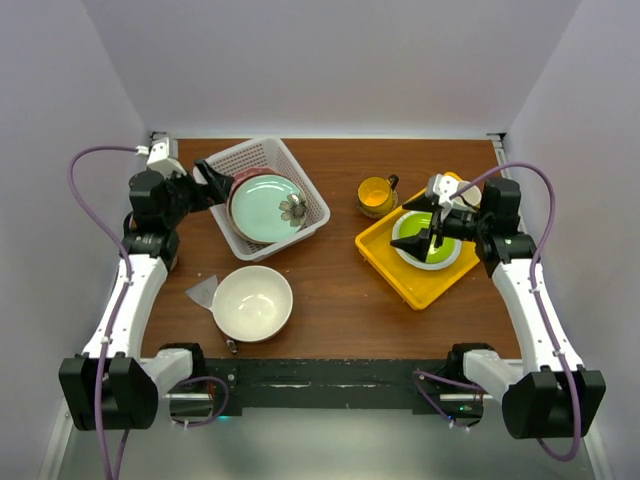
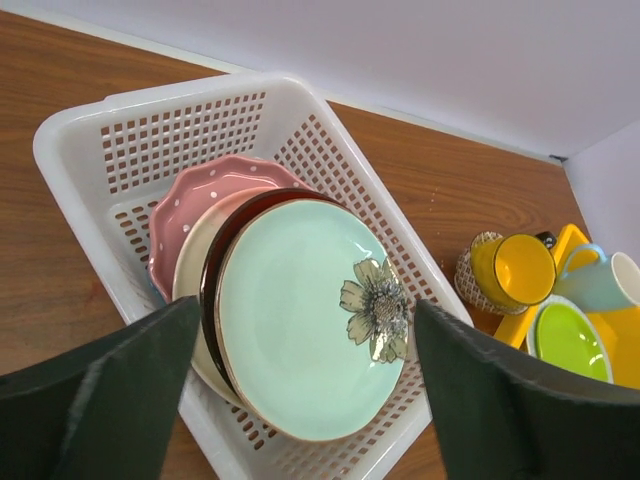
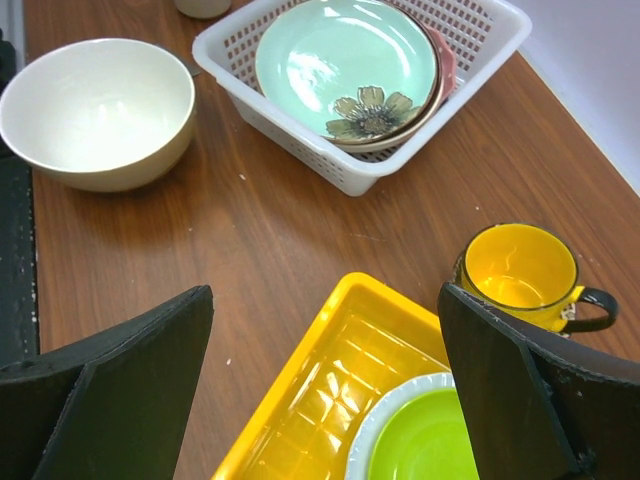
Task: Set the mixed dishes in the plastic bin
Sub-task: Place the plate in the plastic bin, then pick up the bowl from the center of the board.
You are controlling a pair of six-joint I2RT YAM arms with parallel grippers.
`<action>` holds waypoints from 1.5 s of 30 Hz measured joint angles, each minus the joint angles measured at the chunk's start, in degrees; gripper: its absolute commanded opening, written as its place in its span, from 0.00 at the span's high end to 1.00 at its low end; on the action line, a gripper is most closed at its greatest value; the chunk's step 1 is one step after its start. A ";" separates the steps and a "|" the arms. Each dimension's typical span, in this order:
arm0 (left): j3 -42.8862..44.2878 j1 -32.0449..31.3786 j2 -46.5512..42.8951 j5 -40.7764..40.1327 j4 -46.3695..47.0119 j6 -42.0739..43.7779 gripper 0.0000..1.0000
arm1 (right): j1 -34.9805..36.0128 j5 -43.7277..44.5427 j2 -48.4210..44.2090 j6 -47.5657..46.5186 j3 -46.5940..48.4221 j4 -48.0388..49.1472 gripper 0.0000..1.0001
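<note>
The white plastic bin (image 1: 300, 190) stands at the back left and holds a leaning stack. A mint plate with a flower (image 2: 290, 320) lies on top, over a dark red-rimmed bowl (image 2: 212, 262), a cream plate (image 2: 190, 275) and a pink dotted plate (image 2: 200, 200). My left gripper (image 1: 218, 180) is open and empty above the bin's left side, its jaws wide to the left of the mint plate (image 2: 306, 302). The large cream bowl (image 1: 252, 303) sits on the table at the front left. The yellow mug (image 1: 377, 196) stands right of the bin. My right gripper (image 1: 422, 242) is open and empty above the yellow tray (image 3: 325, 290).
The yellow tray (image 1: 395, 270) at the right holds a lime-green white-rimmed plate (image 1: 445, 255). A pale cup (image 2: 600, 285) stands at the tray's far end. A clear scrap (image 1: 203, 292) lies left of the cream bowl. A pale object (image 3: 205, 6) shows at the right wrist view's top edge.
</note>
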 measured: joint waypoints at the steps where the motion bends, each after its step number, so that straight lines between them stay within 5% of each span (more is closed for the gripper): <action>1: -0.96 0.00 -1.05 0.42 0.07 0.31 0.00 | 0.00 0.66 0.00 -1.09 0.74 -1.66 0.02; 12: -7.43 -2.51 -6.86 5.11 0.90 5.27 0.00 | -0.11 6.51 0.35 -5.35 7.19 -9.84 0.02; 45: -8.35 -4.90 -14.08 8.39 0.92 10.71 0.00 | -0.22 2.67 5.49 -8.52 7.26 -17.25 0.02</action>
